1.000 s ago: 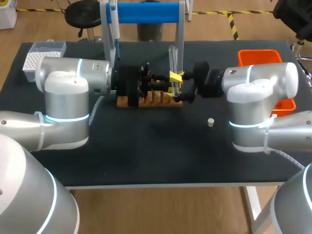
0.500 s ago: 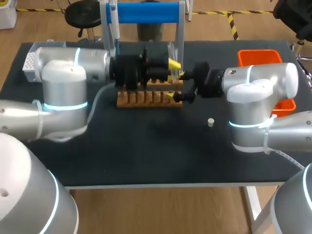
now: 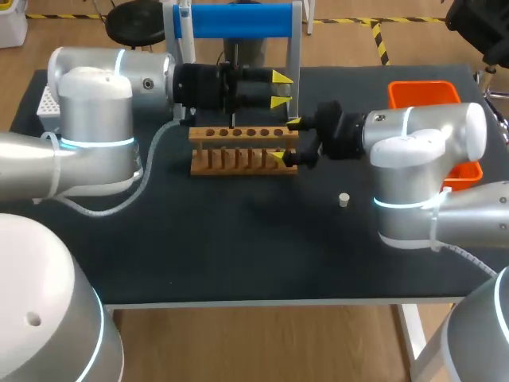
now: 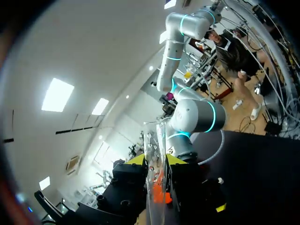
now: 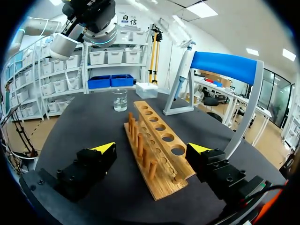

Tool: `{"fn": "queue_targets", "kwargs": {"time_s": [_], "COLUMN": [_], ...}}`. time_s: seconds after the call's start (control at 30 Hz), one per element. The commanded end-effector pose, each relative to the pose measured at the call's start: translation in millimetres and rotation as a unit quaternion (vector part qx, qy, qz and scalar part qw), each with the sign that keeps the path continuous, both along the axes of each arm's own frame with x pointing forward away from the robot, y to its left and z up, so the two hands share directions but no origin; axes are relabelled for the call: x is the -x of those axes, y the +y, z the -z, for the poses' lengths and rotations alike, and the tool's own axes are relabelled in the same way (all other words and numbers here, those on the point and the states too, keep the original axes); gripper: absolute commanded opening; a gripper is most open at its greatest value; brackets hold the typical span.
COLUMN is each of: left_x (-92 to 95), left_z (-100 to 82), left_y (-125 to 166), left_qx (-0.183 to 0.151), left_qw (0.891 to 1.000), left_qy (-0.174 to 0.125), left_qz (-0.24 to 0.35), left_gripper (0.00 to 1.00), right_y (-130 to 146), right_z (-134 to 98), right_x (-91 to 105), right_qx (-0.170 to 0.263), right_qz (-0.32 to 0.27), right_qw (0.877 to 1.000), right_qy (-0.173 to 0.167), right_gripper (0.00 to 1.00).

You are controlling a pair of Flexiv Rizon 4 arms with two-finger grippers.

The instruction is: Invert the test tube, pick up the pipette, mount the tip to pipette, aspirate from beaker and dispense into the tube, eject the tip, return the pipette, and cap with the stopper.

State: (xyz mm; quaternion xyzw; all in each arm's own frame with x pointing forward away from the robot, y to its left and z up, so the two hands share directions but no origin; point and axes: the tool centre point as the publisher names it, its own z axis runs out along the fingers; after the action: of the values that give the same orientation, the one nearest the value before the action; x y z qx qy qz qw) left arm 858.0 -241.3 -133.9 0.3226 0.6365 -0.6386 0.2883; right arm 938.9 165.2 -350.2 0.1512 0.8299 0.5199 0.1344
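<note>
black tabletop [image 3: 238,239] carries a slotted wooden tube rack [image 3: 238,151]. left gripper [image 4: 156,161] pinches the clear glass test tube [image 4: 155,136], held aloft just behind the rack. right gripper [image 5: 152,152] is spread wide, straddling the rack's near end.

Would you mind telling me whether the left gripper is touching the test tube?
Touching: the left wrist view shows the test tube pinched between both yellow tips of the left gripper.

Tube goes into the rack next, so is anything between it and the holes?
Nothing visible. The left gripper holds the test tube above the rack, holes empty; the right gripper stands open at its end.
</note>
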Motion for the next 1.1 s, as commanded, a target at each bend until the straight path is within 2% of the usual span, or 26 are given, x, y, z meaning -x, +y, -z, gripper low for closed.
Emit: {"fn": "queue_targets", "kwargs": {"time_s": [0.03, 0.4, 0.43, 0.53, 0.57, 0.67, 0.8, 0.9, 1.1], "left_x": [6.0, 6.0, 1.0, -10.4, -14.7, -23.0, -32.8, -40.3, -52.0], "left_z": [-3.9, -3.9, -2.1, -1.4, -0.9, 0.1, 2.4, 4.7, 13.9], "left_y": [0.2, 0.2, 5.7, 18.3, 22.3, 27.6, 31.8, 32.6, 31.4], "left_qx": [-0.011, -0.011, -0.012, -0.018, -0.010, -0.016, -0.012, -0.011, 0.013], "left_qw": [0.964, 0.964, 0.959, 0.948, 0.944, 0.937, 0.933, 0.934, 0.933], "left_qy": [0.257, 0.257, 0.277, 0.310, 0.322, 0.339, 0.348, 0.344, 0.344], "left_qz": [-0.059, -0.059, -0.059, -0.065, -0.069, -0.078, -0.094, -0.097, -0.102], "left_gripper": [0.00, 0.00, 0.00, 0.00, 0.00, 0.00, 0.00, 0.00, 0.00], "right_y": [0.3, 0.3, 0.3, 0.3, 0.3, 0.3, 0.3, 0.3, 0.3], "right_z": [1.1, 1.1, 1.1, 1.1, 1.1, 1.1, 1.1, 1.1, 1.1], "right_x": [1.4, 1.4, 1.4, 1.4, 1.4, 1.4, 1.4, 1.4, 1.4], "right_qx": [-0.001, -0.001, -0.001, -0.001, -0.001, -0.001, -0.001, -0.001, -0.001], "right_qz": [0.003, 0.003, 0.003, 0.003, 0.003, 0.003, 0.003, 0.003, 0.003], "right_qw": [1.000, 1.000, 1.000, 1.000, 1.000, 1.000, 1.000, 1.000, 1.000], "right_qy": [-0.002, -0.002, -0.002, -0.002, -0.002, -0.002, -0.002, -0.002, -0.002], "right_gripper": [1.00, 1.00, 1.00, 1.00, 1.00, 1.00, 1.00, 1.00, 1.00]}}
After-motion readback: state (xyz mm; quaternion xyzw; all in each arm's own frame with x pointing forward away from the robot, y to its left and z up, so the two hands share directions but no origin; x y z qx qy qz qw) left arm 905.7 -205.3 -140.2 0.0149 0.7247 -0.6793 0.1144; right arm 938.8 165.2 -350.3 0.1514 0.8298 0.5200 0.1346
